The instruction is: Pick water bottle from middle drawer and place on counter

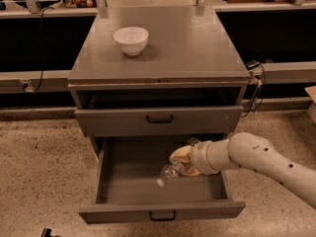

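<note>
The middle drawer (pixel 118 179) is pulled out at the bottom of the cabinet, with a low front panel and a black handle. The water bottle (pixel 169 173) is clear and tilted inside it, right of centre, with its white cap pointing down-left. My gripper (pixel 181 162) reaches in from the right on a white arm and is shut on the bottle's far end. The bottle is held just above or on the drawer floor; I cannot tell which. The counter (pixel 187 43) is the grey top of the cabinet.
A white round bowl (pixel 131 39) stands on the counter's left rear. A grey drawer with a taller front panel (pixel 158 118) is above the open one, nearly shut. Cables hang at the cabinet's right side (pixel 254 90). A speckled floor surrounds the cabinet.
</note>
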Robot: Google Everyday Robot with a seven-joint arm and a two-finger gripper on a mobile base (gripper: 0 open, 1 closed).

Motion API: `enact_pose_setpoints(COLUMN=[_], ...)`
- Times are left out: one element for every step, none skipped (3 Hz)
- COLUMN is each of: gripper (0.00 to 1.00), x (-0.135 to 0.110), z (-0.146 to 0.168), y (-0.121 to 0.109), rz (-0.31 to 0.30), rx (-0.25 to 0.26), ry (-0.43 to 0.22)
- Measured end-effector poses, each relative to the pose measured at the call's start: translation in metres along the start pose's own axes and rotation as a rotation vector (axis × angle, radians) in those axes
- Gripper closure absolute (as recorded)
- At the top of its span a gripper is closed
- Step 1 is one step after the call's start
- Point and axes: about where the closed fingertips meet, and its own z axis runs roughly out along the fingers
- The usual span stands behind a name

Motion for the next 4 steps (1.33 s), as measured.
enact_pose_setpoints(gripper=[1.00, 1.00, 1.00, 1.00], x=[-0.004, 0.011, 0.034, 0.063], z=[-0.055, -0.099, -0.131, -0.152], y=[-0.029, -0.068, -0.112, -0.160], rz=[-0.043, -0.054, -0.039, 0.001], rx=[0.032, 0.045, 0.050, 0.064], ry=[0.066, 0.137, 0.178, 0.182])
